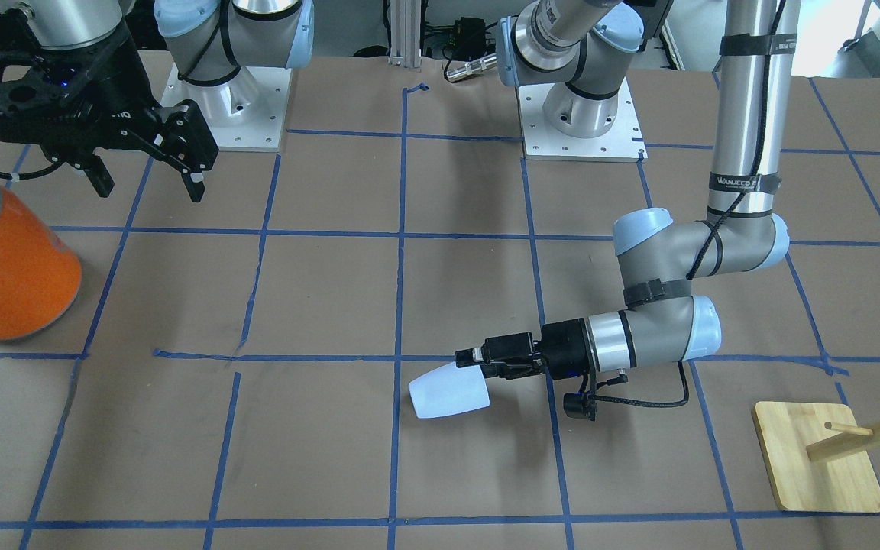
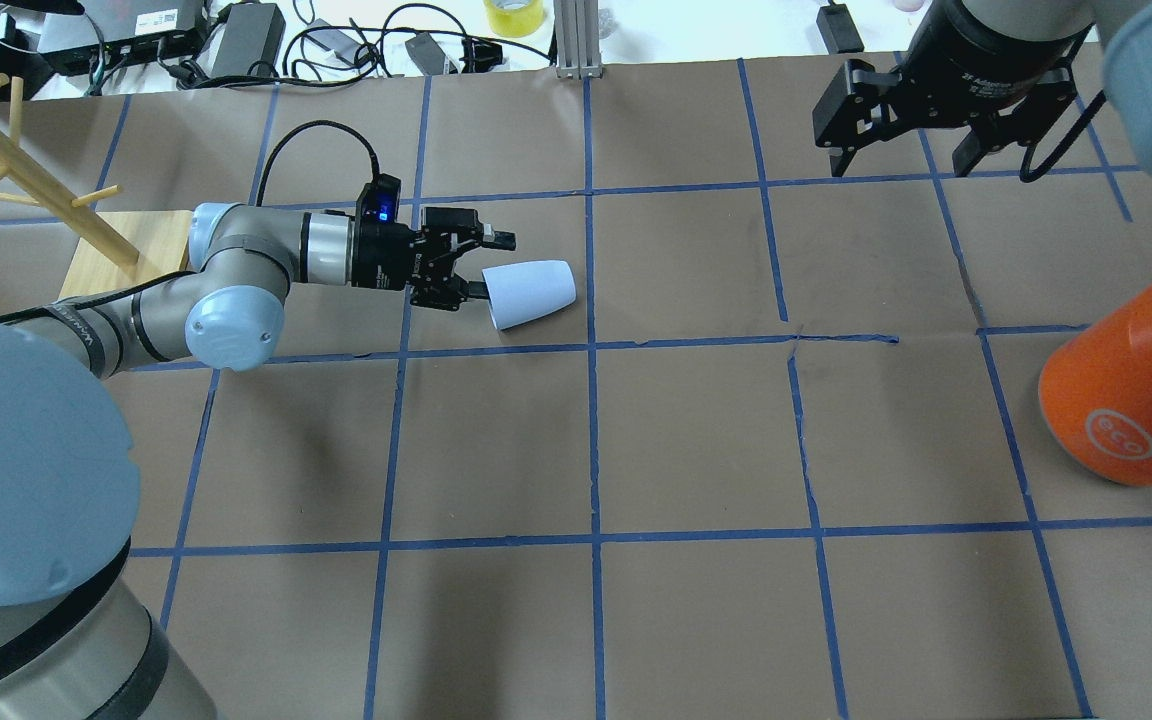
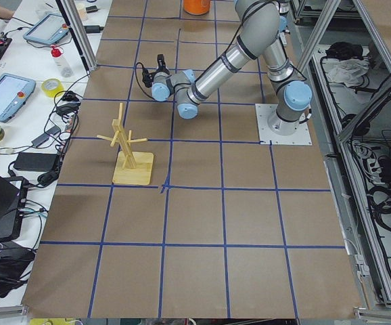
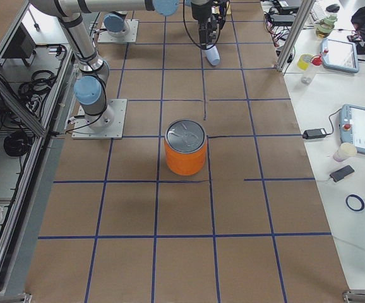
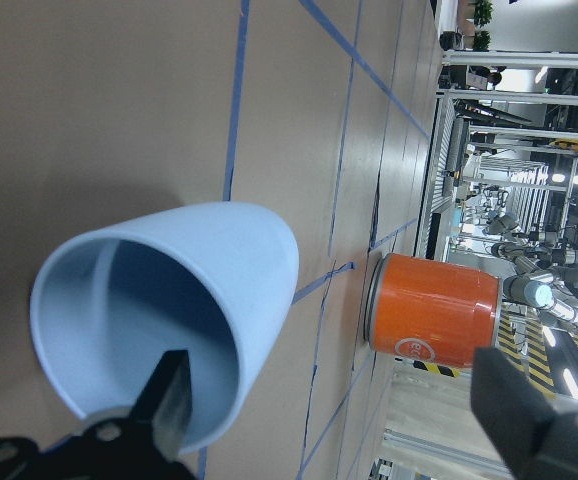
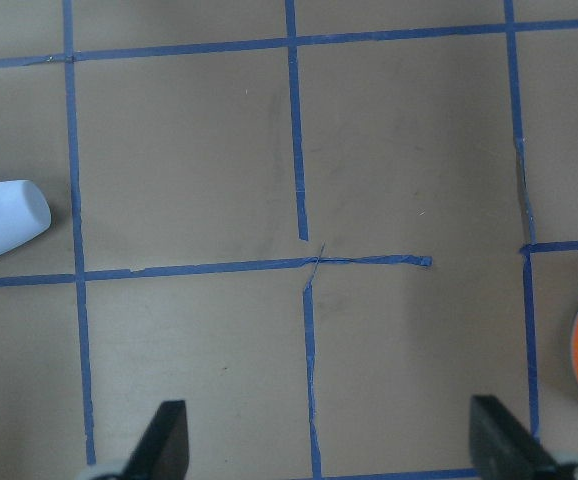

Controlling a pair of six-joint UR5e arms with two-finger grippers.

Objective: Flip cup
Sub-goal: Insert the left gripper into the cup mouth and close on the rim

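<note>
- The cup (image 2: 533, 292) lies on its side on the desk (image 2: 696, 450). It is a little to the robot's left of the desk's middle and nearer the far edge than the robot's edge.
- Its open mouth faces the desk's left edge and its closed, narrower base points toward the right edge. In the left wrist view the inside shows light blue.
- The left gripper (image 2: 496, 265) is held low and level over the desk, reaching in from the left edge toward the cup's mouth.
- Its fingers are spread wide. One finger (image 5: 169, 415) sits inside the mouth, close to the inner wall, and the other is outside and well clear of the cup. I cannot tell whether the inner finger touches the wall.
- The right gripper (image 2: 904, 160) hangs above the desk toward the far right corner, well apart from the cup. Its fingers are spread and it holds nothing.
- The orange can (image 2: 1116, 400) with a silver lid stands upright near the desk's right edge, well apart from the cup and both grippers.
- A wooden peg rack (image 2: 126, 255) on a square base stands near the left edge, toward the far corner, behind the left arm.
- Blue tape lines (image 2: 591, 440) mark a grid on the brown desk surface. The cup's base lies just beside one of the lines running from the near edge to the far edge.
</note>
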